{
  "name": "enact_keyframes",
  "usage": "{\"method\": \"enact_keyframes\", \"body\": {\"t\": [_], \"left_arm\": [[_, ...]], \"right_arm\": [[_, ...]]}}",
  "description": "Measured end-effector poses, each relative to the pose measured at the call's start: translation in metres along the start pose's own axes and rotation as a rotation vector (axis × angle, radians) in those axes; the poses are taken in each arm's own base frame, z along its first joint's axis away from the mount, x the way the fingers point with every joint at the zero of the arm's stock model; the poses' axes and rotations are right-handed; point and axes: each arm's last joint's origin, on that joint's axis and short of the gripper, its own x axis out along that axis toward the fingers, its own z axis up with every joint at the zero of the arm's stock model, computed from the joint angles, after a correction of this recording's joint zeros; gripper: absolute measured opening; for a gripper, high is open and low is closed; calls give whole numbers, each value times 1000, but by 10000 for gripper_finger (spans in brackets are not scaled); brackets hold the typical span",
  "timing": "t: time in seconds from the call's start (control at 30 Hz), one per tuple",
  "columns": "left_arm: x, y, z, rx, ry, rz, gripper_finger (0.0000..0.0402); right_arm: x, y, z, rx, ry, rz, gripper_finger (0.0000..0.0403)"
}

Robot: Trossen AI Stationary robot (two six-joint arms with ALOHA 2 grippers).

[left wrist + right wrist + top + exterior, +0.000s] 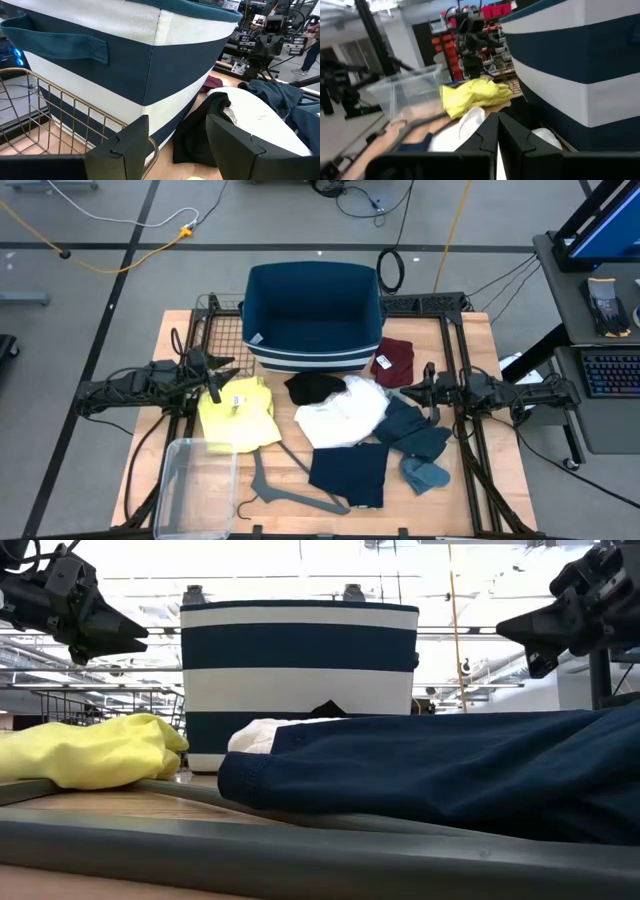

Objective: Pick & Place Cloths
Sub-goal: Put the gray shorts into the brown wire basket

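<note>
High view, cloths: the yellow cloth (240,413), black cloth (314,387), white cloth (343,414), maroon cloth (393,362), navy cloth (349,473) and teal rags (421,442) are all lying on the wooden table (478,340), in front of the striped fabric bin (314,315), which is looking empty.
High view, arms: the left gripper (222,368) is hovering beside the yellow cloth; the right gripper (420,388) is moving near the maroon cloth.
High view, others: a grey hanger (285,487), a clear plastic tub (198,483) and a wire basket (216,332) are sitting on the table too.
Low view: both grippers are hanging above the cloths, touching nothing.
Left wrist view: the left fingers (133,144) are standing spread and empty, facing the bin and the black cloth (203,127).
Right wrist view: the right fingers (489,136) are pressed together, holding nothing.
Advice: I think the left gripper should be descending straight onto a raised fold of the yellow cloth and be pinching deep, so that the fabric is not slipping.
Surface: pale wood inside a dark frame.
Room: grey floor with cables; a desk with a keyboard (610,372) is standing beside the table.
</note>
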Motion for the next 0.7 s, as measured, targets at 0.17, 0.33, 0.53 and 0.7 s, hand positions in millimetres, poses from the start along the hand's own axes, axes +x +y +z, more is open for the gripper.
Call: {"method": "enact_keyframes", "body": {"t": [0.17,0.33,0.53,0.7], "left_arm": [[0,0,0,0,0,0,202],[0,0,0,0,0,0,202],[0,0,0,45,-2,7,202],[0,0,1,134,-6,9,202]], "right_arm": [[0,2,7,6,-72,18,4],[0,2,7,20,-76,22,4],[0,2,8,125,-77,29,4],[0,2,8,130,-83,30,4]]}}
